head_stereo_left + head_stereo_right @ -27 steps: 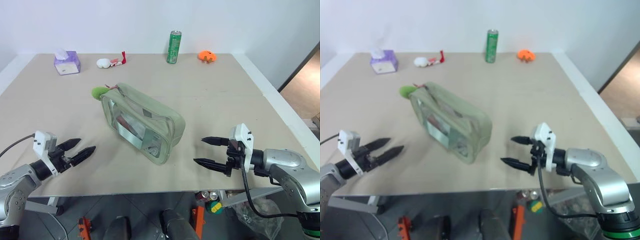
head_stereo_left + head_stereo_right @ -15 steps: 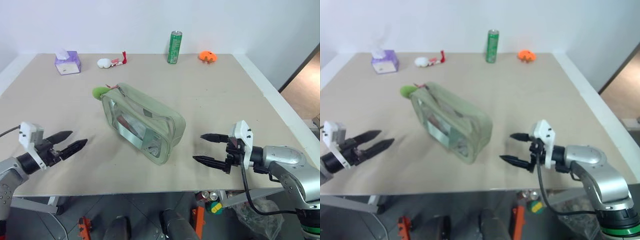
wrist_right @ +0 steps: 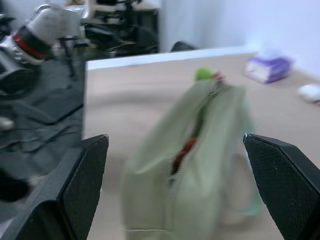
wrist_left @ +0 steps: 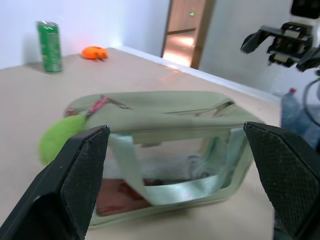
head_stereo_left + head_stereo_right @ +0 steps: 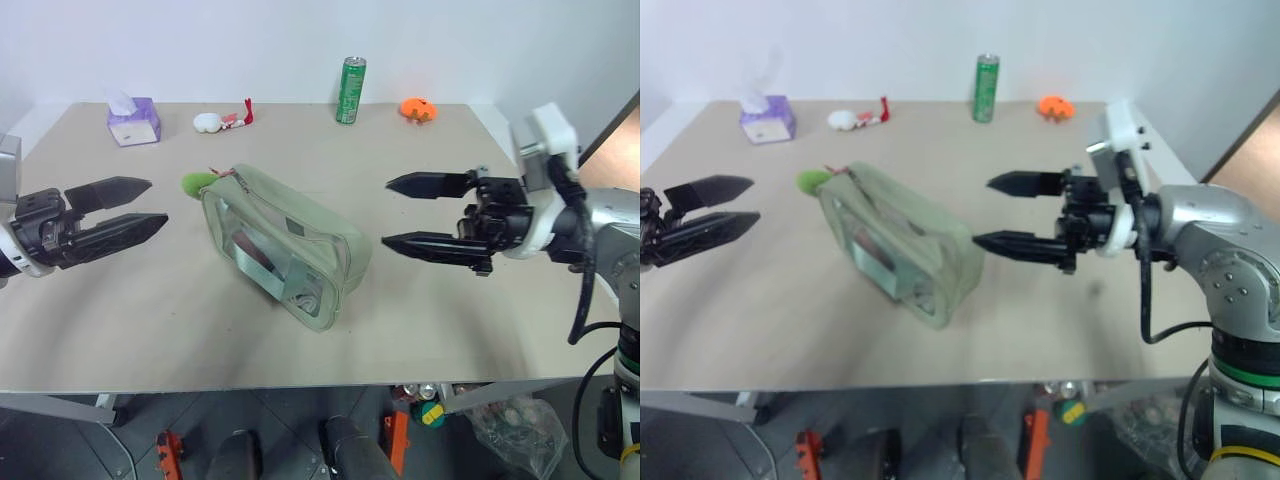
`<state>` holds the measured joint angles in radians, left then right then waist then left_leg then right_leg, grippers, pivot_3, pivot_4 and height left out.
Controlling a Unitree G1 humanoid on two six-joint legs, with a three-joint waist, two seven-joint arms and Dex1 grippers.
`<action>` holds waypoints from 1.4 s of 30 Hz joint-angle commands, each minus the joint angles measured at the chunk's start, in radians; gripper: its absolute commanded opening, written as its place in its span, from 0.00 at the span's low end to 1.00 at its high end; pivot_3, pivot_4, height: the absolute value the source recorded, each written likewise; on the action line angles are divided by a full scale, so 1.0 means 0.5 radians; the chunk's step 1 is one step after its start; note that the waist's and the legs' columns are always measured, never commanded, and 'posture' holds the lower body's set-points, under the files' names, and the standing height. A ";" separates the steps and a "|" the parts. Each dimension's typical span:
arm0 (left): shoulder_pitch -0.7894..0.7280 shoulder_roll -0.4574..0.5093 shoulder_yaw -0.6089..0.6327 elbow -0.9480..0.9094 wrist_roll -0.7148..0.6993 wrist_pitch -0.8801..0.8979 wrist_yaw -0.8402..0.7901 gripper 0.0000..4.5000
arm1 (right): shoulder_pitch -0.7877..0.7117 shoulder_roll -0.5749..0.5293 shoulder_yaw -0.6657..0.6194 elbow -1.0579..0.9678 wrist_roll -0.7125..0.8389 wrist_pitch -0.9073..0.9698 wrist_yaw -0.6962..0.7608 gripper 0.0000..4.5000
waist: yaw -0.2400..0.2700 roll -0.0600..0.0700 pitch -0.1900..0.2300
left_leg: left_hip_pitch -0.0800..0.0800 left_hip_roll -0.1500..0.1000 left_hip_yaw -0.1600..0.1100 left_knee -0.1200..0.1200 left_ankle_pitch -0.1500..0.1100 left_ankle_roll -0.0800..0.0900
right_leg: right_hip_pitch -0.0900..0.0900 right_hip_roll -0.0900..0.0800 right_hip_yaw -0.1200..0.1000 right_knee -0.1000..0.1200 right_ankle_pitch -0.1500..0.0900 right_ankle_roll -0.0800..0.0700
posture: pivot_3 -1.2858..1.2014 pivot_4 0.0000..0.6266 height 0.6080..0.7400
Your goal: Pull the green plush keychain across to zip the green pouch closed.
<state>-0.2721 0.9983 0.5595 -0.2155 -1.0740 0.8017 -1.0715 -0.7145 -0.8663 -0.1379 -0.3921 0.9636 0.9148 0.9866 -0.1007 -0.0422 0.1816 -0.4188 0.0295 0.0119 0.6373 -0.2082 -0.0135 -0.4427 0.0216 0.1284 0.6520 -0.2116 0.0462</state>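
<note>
While the left gripper hangs wide open and empty, the green plush keychain lies at the green pouch's far-left corner on the bench. Pinch that plush squarely and draw it along the zip line, with the equally wide right gripper steadying the pouch's near end.

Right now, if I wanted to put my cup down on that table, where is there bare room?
The near strip of the table in front of the green pouch is bare, as is the stretch between the pouch and the back row. That back edge is crowded: tissue box, white-and-red plush toy, green can, orange toy. Open fingers flank the pouch on both sides.
</note>
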 commanded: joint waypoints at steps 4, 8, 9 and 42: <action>0.150 -0.054 0.005 -0.174 0.084 -0.186 -0.179 0.99 | -0.256 0.085 0.317 -0.142 -0.019 0.200 -0.141 1.00 | 0.006 0.001 0.000 | -0.002 0.002 -0.007 0.000 -0.001 0.000 | -0.002 0.001 -0.008 0.003 -0.003 -0.006 | 0.52 0.24 1.00; 0.213 -0.100 -0.024 -0.248 0.141 -0.250 -0.187 0.99 | -0.281 0.102 0.448 -0.139 -0.126 0.193 -0.152 1.00 | 0.023 0.001 0.000 | -0.003 0.001 -0.010 0.003 0.000 -0.001 | 0.001 -0.002 -0.012 0.003 -0.003 -0.006 | 0.52 0.24 1.00; 0.228 -0.109 -0.030 -0.263 0.147 -0.258 -0.183 0.99 | -0.285 0.105 0.476 -0.137 -0.153 0.189 -0.149 1.00 | 0.026 0.001 0.000 | -0.004 0.000 -0.010 0.005 0.000 -0.001 | 0.001 -0.004 -0.012 0.003 -0.005 -0.008 | 0.52 0.24 1.00; 0.240 -0.236 -0.046 -0.217 0.154 -0.336 -0.077 1.00 | -0.306 0.098 0.802 0.141 -1.157 -0.650 0.173 0.00 | 0.040 0.001 0.000 | -0.007 -0.002 -0.018 0.007 0.000 -0.002 | 0.002 -0.006 -0.022 0.004 -0.004 -0.003 | 0.52 0.24 1.00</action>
<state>-0.1383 0.8803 0.5131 -0.3251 -0.9825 0.6480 -1.1149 -0.8493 -0.8010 0.3106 -0.3399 0.4229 0.6860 1.0512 -0.0809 -0.0419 0.1816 -0.4221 0.0284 0.0030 0.6409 -0.2079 -0.0144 -0.4418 0.0184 0.1171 0.6542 -0.2133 0.0445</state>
